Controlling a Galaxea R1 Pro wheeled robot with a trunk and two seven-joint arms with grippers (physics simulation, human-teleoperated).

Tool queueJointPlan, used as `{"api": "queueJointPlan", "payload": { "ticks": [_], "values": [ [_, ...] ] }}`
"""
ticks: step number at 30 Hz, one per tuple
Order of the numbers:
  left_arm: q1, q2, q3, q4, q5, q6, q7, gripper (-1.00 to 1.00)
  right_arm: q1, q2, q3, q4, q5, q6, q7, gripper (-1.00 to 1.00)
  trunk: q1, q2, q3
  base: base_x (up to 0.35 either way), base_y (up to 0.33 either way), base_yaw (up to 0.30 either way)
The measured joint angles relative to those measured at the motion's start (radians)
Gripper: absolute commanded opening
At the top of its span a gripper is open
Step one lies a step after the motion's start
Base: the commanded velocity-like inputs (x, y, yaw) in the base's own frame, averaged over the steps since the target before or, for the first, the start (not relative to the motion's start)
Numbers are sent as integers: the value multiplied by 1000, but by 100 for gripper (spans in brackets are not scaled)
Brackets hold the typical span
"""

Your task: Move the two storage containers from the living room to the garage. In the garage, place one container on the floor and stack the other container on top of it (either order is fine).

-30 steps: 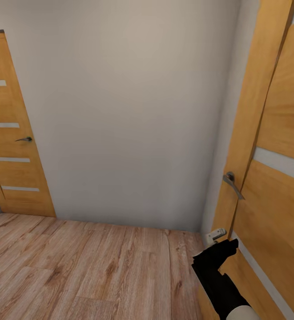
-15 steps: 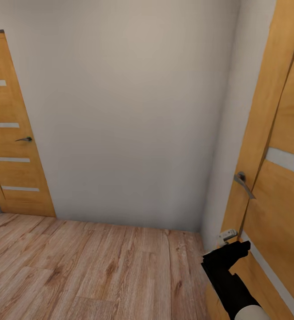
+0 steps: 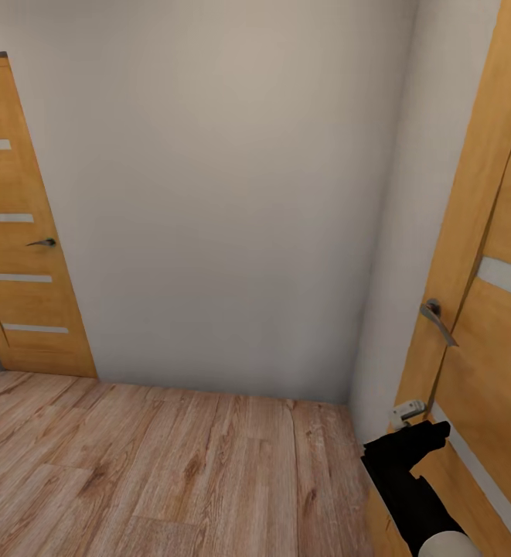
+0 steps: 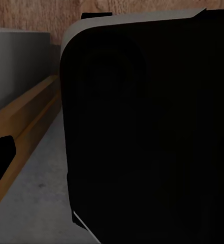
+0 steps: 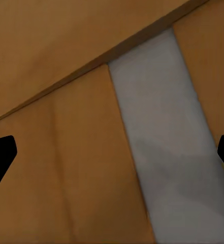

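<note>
You are looking at nothing that can be read: no lettering, label, brand, number or sign is showing on any surface in these views.

Right arm [image 3: 410,483]: matte black, blocky casing, with a rounded white segment at its lower end.
Right end effector [image 3: 408,411]: black gripper.
Fingertips [image 5: 1,157]: black, blunt, smooth.
Large shape below the left gripper: black, rounded corners, thin pale edge.
</note>
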Motion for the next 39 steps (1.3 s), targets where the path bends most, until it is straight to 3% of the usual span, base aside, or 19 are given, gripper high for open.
{"api": "queueJointPlan", "payload": {
  "ticks": [39],
  "values": [
    [0, 0, 0, 0, 0, 0, -4, 100, 0, -2, 4, 1, -6, -4, 3, 100, 0, 0, 0, 0, 0, 0]
  ]
}}
